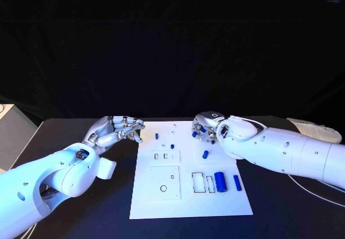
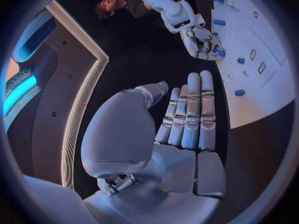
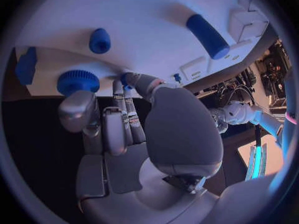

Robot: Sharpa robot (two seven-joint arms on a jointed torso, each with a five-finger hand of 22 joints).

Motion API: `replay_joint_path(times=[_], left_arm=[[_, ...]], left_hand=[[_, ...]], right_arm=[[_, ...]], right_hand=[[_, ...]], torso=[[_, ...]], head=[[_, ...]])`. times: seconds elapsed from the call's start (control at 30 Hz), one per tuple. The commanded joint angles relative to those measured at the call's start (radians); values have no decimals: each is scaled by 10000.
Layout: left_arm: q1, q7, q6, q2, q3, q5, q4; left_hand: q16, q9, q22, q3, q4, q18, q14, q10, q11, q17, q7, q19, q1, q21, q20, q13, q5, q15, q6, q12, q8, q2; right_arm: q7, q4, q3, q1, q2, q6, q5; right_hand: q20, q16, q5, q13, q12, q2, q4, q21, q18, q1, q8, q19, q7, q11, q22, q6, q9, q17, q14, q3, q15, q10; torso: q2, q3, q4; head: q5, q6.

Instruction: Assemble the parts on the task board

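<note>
right hand [image 1: 206, 130] touches task board [image 1: 188, 199].

Honestly nothing readable anywhere here. No text, labels, brand names or numbers show on the flat white rectangular task board [image 1: 188, 199], on the small blue plastic parts [image 1: 220, 181], or on the black worktop [image 1: 287, 214]. The board only has plain outlined rectangles and little holes, no lettering that I can make out. The white arm shells and the silver left hand [image 1: 115, 130] and silver right hand [image 1: 208, 127] carry no legible markings either. The wrist views are the same story: no signs or print to read.
</note>
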State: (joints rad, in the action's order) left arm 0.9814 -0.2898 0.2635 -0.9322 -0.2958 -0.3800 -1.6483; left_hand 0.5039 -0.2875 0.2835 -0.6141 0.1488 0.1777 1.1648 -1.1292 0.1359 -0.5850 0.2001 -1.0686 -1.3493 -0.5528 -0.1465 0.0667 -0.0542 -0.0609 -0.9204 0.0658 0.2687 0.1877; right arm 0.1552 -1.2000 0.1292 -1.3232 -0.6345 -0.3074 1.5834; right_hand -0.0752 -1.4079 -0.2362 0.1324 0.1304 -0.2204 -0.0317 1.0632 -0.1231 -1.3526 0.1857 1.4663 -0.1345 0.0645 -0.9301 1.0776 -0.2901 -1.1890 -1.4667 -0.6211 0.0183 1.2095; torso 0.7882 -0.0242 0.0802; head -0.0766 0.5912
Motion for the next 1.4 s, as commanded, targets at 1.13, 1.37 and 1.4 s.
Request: replay_joint_path(times=[1.13, 1.37, 1.4], left_arm=[[3, 66, -294, 76, -11, -17, 24], [5, 78, -305, 76, -14, -23, 43], [5, 79, -307, 76, -15, -24, 43]], left_hand=[[-47, -30, 36, -26, -124, 16, -67, 92, 1, -27, 11, 87, 0, -95, 6, 3, 6, 16, 78, -34, -63, -57], [-47, -30, 36, -26, -124, 16, -67, 92, 1, -27, 11, 87, 0, -95, 6, 3, 6, 16, 78, -34, -63, -57], [-47, -30, 36, -26, -124, 16, -67, 92, 1, -27, 11, 87, 0, -95, 6, 3, 6, 16, 78, -34, -63, -57]], right_arm=[[1051, 1339, -251, -212, 1859, -1548, -151], [994, 1362, -249, -211, 1996, -1436, -132], [991, 1383, -247, -210, 2015, -1416, -132]], right_hand=[[77, -63, -118, 46, -87, 15, 73, 115, 98, 179, 40, 101, -28, 23, -101, -29, -65, -29, -375, -114, 35, 64], [77, -75, -131, 49, -95, 10, 93, 116, 98, 176, 43, 100, -25, 21, -103, -31, -74, -55, -379, -128, 36, 66], [77, -75, -131, 49, -95, 10, 93, 116, 98, 176, 43, 100, -25, 21, -103, -31, -74, -55, -379, -128, 36, 66]], torso=[[118, 2, 23], [124, -15, 37], [126, -10, 28]], head=[[87, -21], [110, -5], [121, -5]])
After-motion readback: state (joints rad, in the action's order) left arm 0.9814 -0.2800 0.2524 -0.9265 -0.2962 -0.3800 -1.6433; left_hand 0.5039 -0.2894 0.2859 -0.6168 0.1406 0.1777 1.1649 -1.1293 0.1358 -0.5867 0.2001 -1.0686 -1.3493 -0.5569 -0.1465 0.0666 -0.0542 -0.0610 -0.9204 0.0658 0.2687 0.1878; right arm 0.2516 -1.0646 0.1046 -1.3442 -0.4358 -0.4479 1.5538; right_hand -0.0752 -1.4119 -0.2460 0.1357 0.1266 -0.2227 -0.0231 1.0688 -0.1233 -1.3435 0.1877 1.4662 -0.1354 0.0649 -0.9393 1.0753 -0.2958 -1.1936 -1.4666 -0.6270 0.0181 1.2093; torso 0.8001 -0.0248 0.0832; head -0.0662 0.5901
